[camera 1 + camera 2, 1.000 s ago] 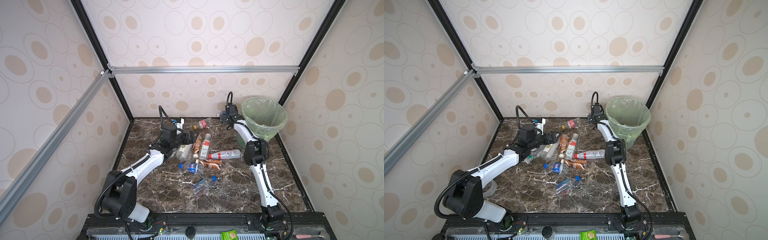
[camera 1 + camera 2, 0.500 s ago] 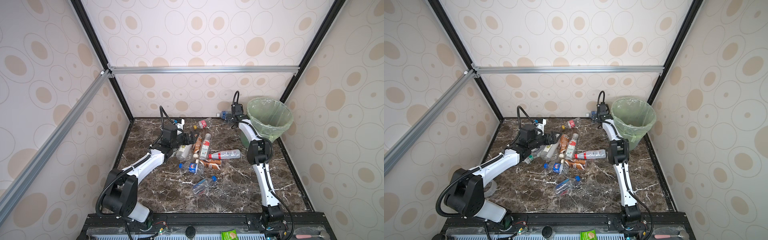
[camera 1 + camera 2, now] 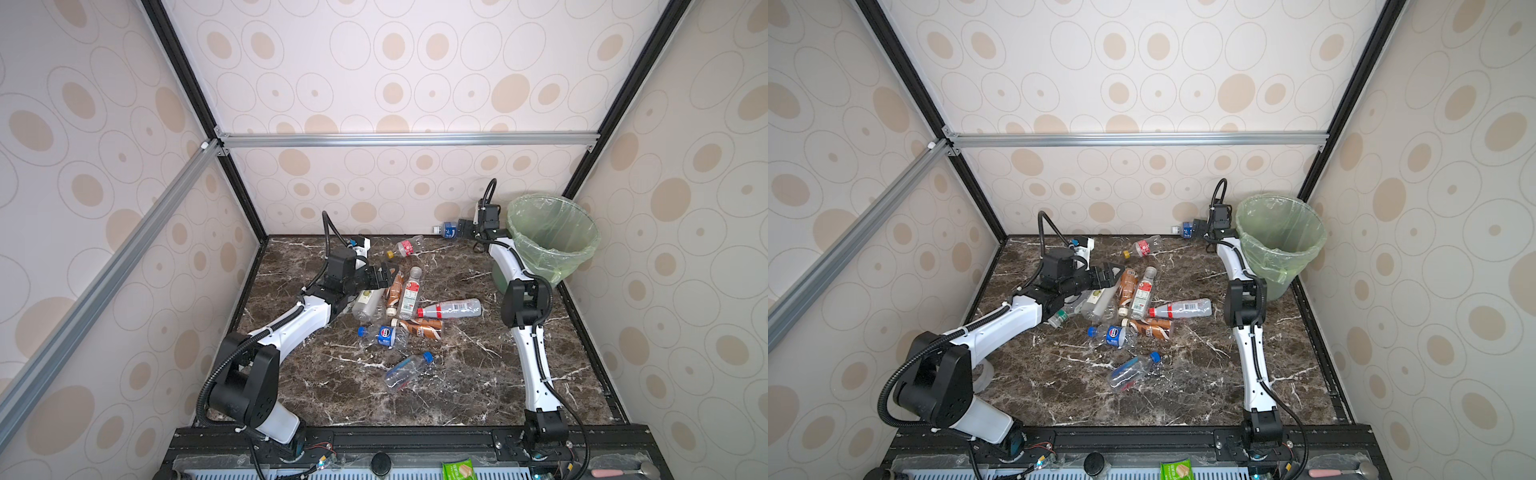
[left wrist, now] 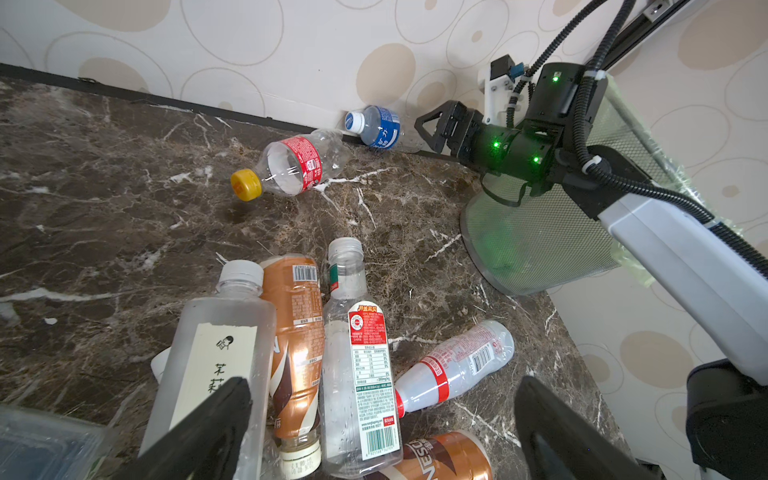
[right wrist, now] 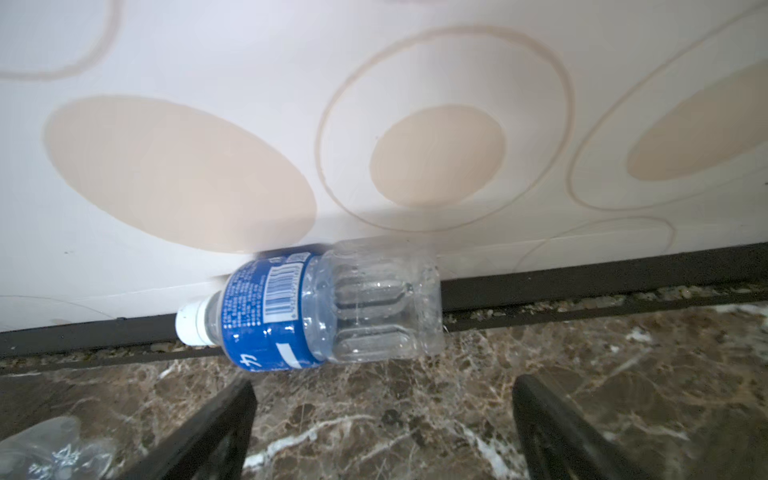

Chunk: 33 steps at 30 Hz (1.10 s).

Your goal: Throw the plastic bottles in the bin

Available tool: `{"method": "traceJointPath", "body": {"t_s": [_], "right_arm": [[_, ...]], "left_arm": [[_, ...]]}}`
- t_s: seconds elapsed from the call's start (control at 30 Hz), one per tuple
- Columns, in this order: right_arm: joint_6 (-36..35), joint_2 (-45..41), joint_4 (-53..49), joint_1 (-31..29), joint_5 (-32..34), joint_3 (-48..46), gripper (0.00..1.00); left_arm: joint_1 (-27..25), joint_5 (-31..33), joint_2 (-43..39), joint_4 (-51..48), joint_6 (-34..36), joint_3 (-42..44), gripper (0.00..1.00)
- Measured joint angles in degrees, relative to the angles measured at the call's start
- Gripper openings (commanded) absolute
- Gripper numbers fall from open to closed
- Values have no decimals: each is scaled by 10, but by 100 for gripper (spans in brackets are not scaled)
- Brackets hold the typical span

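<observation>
- The right pincer (image 5: pixel 382 384) now points along the back wall (image 5: pixel 374 83) rather than hanging beside the bin. Its jaws stand wide apart and empty. The blue-label bottle (image 5: pixel 316 307) lies just ahead of them, not yet between them.
- The bin (image 3: pixel 544 257) sits closer to the right wall (image 3: pixel 665 249) than a second ago, so the swinging forearm seems to be nudging it. It is upright in the far right corner of the table (image 3: pixel 457 395).
- The left pincer (image 4: pixel 382 384) has barely shifted. It is spread wide, grips nothing, and is poised over the heap of bottles (image 3: pixel 409 299) mid-table.
- For the task, I judge that no bottle is lifted at present. The right arm looks to be lining up the bottle nearest the bin, which would be a short carry.
- That bottle is small, clear and ribbed, with a white cap, and lies on its side at the foot of the wall. Being thin and round, it probably rolls or dents if squeezed off-centre.
- The heap holds a frosted square-shouldered bottle (image 4: pixel 212 357), a brown-wrapped bottle (image 4: pixel 297 340) and a clear red-label bottle (image 4: pixel 361 365), side by side and touching. A yellow-capped bottle (image 4: pixel 291 166) lies alone nearer the wall.
- The bin is round and tapered, with a thin pale green bag folded over its rim, and its wall shows a fine grid.
- The table is glossy dark marble and likely slippery.
</observation>
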<state>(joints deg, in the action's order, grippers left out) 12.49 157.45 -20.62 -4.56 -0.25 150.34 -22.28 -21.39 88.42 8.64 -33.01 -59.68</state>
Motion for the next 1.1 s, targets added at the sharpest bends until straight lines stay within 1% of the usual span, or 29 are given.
{"method": "traceJointPath", "body": {"t_s": [0.17,0.63,0.77,1.1], "right_arm": [[16,23,10,0,-29,13,99],[32,57,9,8,-32,38,99],[36,64,9,12,-42,59,100],[56,75,24,14,-78,74,100]], "left_arm": [[6,-2,5,-5,0,-7,99],[19,-9,18,-6,0,-10,99],[22,-12,19,-6,0,-13,99],[29,-17,23,-7,0,-16,99]]}}
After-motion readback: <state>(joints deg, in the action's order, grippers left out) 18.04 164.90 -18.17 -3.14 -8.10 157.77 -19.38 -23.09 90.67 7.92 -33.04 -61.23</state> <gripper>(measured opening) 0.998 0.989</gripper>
